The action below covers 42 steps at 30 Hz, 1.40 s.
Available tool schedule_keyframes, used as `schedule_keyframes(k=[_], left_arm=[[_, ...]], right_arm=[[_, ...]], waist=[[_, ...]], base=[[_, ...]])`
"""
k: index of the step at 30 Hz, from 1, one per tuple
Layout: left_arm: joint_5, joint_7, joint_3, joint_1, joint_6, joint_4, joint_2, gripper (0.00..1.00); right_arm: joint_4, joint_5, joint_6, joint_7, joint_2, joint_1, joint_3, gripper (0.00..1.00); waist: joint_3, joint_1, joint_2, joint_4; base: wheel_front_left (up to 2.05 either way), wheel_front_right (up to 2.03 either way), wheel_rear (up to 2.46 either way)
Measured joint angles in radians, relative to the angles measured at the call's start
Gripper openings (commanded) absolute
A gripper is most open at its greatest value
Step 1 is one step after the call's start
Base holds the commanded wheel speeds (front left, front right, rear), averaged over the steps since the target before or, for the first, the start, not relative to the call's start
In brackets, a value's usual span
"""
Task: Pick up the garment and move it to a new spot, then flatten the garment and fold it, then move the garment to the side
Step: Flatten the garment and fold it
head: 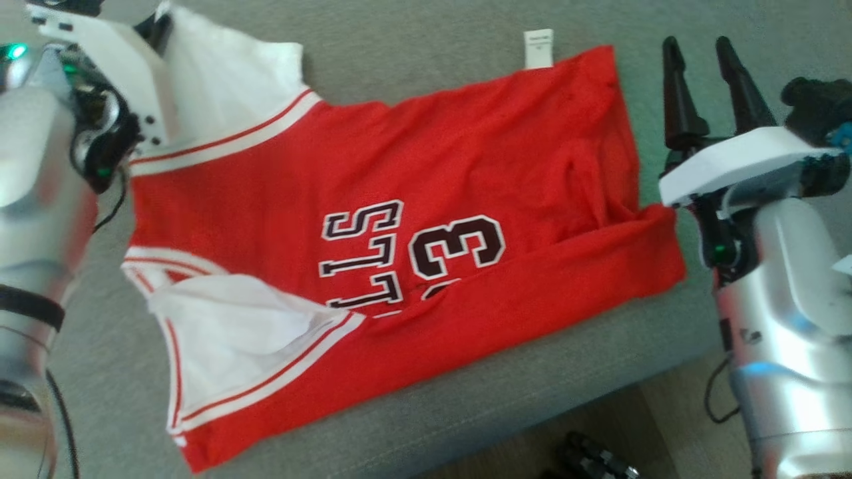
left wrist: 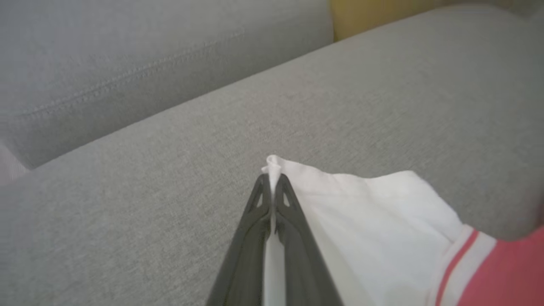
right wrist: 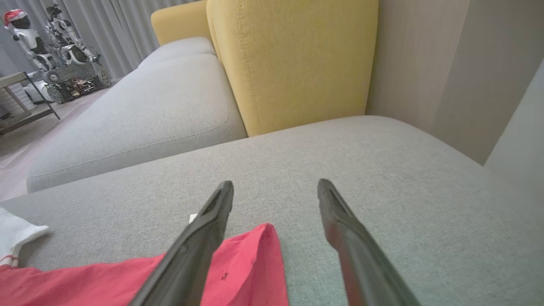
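While pinching with the left gripper (left wrist: 272, 182), closed tight on the very tip of a white sleeve (left wrist: 361, 212), cloth squeezed between the two dark fingers (left wrist: 255, 221) and poking out just past them.

Over to the right gripper (head: 699, 53): spread wide, gripping nothing, hanging beside the hem end of the jersey (head: 466, 199), close to its corner but apart from it. From the right wrist, red hem corner under the finger at that view's left, bare grey sofa (right wrist: 382, 170) between the tips.

And the jersey itself: laid out sideways across the sofa seat, red, with white sleeves and striped trim toward the robot's left, hem toward its right. Not flat yet. Near edge folded up over the front, covering part of the lettering and most of a second digit beside the 3 (head: 456, 246). Wrinkles bunched near the hem. Small white label (head: 538, 48) sticking out past the far edge onto bare grey.

Yellow cushion (right wrist: 293, 63) standing at the back of the seat, beyond the right gripper. Strip of floor (head: 665, 426) at the near right, in front of the sofa edge.
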Motion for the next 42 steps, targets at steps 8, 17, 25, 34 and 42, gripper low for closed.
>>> schedule_keyframes(k=[8,17,25,34,42], left_arm=[[-0.074,-0.074,-0.016,0.031,0.000,-0.145,-0.010,0.00],[-0.097,-0.068,-0.027,0.106,0.013,-0.319,0.006,0.00],[-0.112,-0.025,-0.034,0.141,0.045,-0.425,0.022,0.00],[-0.114,-0.006,-0.034,0.141,0.066,-0.488,0.053,0.00],[-0.117,0.002,-0.034,0.142,0.081,-0.508,0.060,0.00]], right_arm=[[0.070,0.041,0.000,0.097,-0.088,-0.044,-0.009,1.00],[0.177,0.081,0.000,0.196,-0.176,-0.090,0.059,1.00],[0.296,0.052,0.000,0.212,-0.223,-0.151,0.117,1.00],[0.391,0.062,0.000,0.203,-0.225,-0.191,0.132,1.00],[0.437,0.106,0.000,0.186,-0.225,-0.226,0.189,0.00]], waist=[[-0.020,0.0000,0.0000,0.093],[-0.009,-0.0001,0.0000,0.180],[0.010,0.0000,0.0000,0.199],[0.022,-0.0001,0.0000,0.193],[0.031,0.0000,0.0000,0.192]], base=[[0.00,0.00,0.00],[0.00,0.00,0.00],[0.00,0.00,0.00],[0.00,0.00,0.00],[0.00,0.00,0.00]])
